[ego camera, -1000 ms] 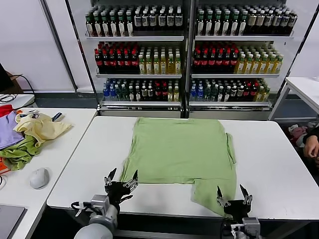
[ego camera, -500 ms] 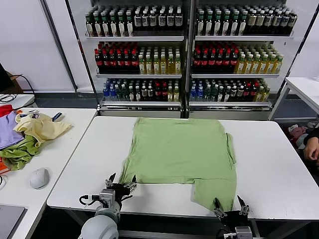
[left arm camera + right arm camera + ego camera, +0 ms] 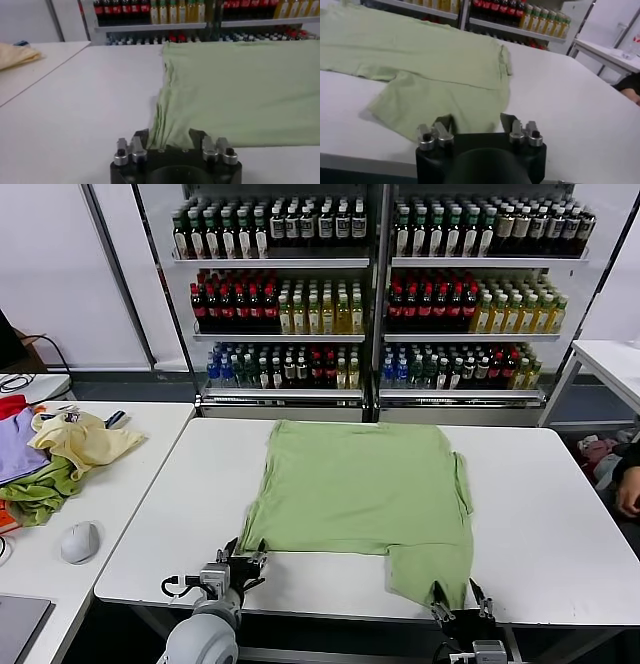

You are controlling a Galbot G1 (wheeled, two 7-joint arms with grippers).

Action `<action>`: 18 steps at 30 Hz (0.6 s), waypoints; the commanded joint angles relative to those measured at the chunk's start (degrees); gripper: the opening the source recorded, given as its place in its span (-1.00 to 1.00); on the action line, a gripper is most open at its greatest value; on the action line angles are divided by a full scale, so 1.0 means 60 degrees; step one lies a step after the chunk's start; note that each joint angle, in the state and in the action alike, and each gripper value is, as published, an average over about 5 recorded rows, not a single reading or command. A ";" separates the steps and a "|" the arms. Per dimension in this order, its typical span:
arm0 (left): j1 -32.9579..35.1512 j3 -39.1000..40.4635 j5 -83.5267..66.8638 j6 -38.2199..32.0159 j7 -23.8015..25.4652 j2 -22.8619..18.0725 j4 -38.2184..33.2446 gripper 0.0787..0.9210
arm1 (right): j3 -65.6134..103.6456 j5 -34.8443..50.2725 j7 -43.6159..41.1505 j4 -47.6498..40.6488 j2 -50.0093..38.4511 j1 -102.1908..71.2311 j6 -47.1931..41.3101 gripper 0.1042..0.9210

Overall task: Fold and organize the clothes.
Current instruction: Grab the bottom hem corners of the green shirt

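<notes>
Gripping the near hem at both corners together is what this step calls for, as I judge it, so that the shirt (image 3: 365, 499) folds away from me in one even lift and not one side first. It lies spread on the white table (image 3: 560, 524), reaching away from both sets of jaws toward the bottle shelves (image 3: 380, 294), with no buttons or print showing on the upper face. Its near edge is uneven: on the right a flap of cloth hangs closer to the table's front edge than the left corner does. I want each pinch to take cloth only, low and flat, without dragging the fabric sideways and rucking it.

My left gripper (image 3: 240, 564) sits low at the front edge of the table, pointing straight ahead, jaws apart. From its wrist camera the left corner of the hem (image 3: 167, 137) lies right between the open fingers (image 3: 141, 137), but I cannot tell whether they touch it yet.

My right gripper (image 3: 461, 596) is lower and nearer the table's edge, also pointing ahead with jaws apart. The tip of the hanging flap (image 3: 470, 117) lies just ahead of and between its fingers (image 3: 507, 121), seemingly not gripped.
</notes>
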 commanded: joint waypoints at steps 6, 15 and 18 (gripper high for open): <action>0.0217 -0.0108 -0.0802 -0.0354 0.0235 0.0029 -0.0237 -0.50 | 0.0043 0.0793 -0.0276 0.0116 -0.0172 0.0056 0.0130 -0.62; 0.0325 -0.0294 -0.0505 -0.1066 0.0468 0.0058 -0.1213 -0.96 | 0.0525 0.1182 -0.0683 0.0919 -0.0625 0.0384 0.0855 -0.97; 0.0276 -0.0325 -0.0513 -0.1150 0.0523 0.0078 -0.1427 -0.98 | 0.0634 0.1341 -0.0737 0.1148 -0.0771 0.0623 0.0915 -0.97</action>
